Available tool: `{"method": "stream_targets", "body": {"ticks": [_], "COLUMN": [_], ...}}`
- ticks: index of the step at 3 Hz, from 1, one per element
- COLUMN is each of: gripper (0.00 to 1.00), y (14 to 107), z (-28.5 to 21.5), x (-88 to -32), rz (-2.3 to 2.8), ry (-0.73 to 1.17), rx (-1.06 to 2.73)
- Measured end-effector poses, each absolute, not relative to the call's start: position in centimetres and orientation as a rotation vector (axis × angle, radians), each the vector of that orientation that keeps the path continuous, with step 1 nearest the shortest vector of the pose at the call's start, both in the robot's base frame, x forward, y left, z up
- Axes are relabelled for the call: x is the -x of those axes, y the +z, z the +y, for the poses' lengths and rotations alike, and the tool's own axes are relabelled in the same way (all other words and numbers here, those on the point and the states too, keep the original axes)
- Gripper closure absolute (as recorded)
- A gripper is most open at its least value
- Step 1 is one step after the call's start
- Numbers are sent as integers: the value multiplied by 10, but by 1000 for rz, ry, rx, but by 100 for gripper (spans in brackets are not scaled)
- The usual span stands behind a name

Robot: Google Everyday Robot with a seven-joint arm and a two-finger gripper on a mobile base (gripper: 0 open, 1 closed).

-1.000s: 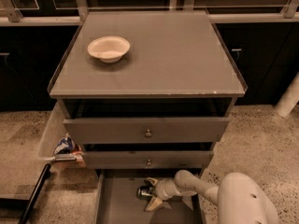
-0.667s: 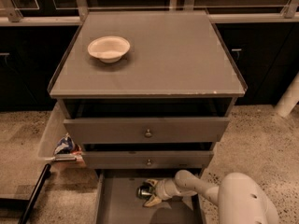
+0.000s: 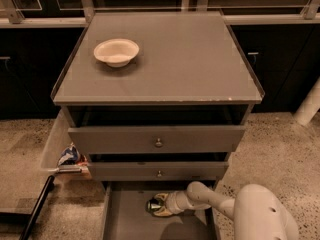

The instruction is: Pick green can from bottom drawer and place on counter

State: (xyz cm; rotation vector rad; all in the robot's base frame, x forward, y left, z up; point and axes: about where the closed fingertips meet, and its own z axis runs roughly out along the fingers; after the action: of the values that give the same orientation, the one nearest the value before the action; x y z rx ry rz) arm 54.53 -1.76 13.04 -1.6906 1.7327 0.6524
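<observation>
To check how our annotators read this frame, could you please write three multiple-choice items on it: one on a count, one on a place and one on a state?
1. How many bowls stand on the counter? A one; B two; C none.
2. Where is the green can? A on the counter; B in the bottom drawer; C on the floor.
3. The bottom drawer is: A pulled open; B pushed shut; C lifted out.
Answers: 1 A, a single white bowl sits at its back left. 2 B, the can lies in the drawer, right at the gripper, which is inside the drawer too. 3 A, its grey floor lies exposed.
</observation>
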Motion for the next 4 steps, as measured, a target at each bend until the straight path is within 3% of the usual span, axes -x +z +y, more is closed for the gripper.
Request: {"method": "stream_targets", "body": {"ticks": [1, 4], "gripper": [100, 100], "y": [130, 207], "z": [-22, -78], "x": [-541, -502], "rz": [1752, 1710], "ry": [672, 707], "rx": [1685, 1628]}}
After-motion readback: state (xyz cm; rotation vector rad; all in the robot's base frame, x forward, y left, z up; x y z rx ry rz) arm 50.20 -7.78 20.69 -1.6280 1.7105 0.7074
